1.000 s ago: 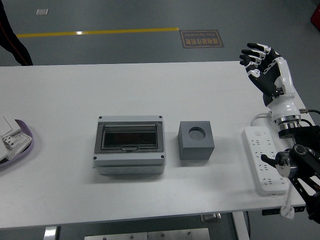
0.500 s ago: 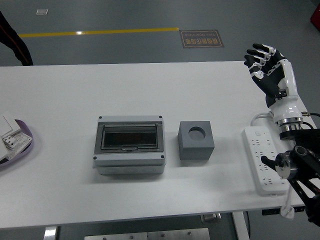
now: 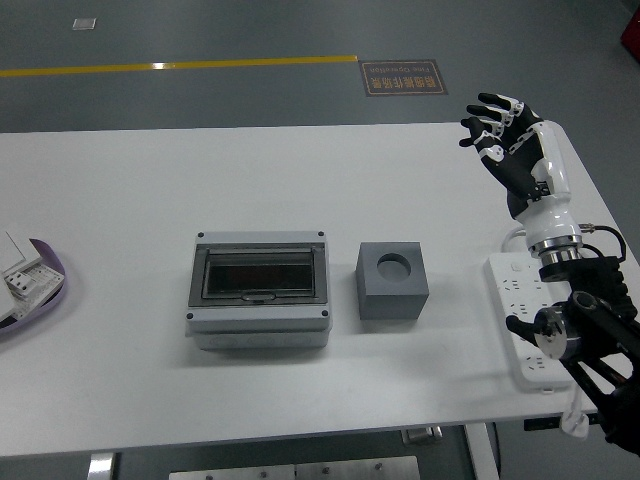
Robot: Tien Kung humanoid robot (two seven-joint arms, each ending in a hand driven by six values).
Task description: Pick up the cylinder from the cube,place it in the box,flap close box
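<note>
A grey cube [image 3: 393, 282] stands on the white table [image 3: 300, 180] right of centre. The round hole [image 3: 394, 266] in its top is empty; no cylinder shows anywhere. A grey box [image 3: 260, 300] with a dark see-through flap [image 3: 259, 275] sits to the cube's left, the flap lying shut. My right hand [image 3: 497, 128] is raised over the table's far right, fingers spread, holding nothing, well away from the cube. My left arm is out of view.
A white power strip [image 3: 530, 318] lies by the right edge under my right forearm. A purple-rimmed tray [image 3: 40, 285] with white parts sits at the left edge.
My right hand has swung left and a little toward the table's middle, still open. The dark sleeve at the top left has gone out of view. Cube and box have not moved.
</note>
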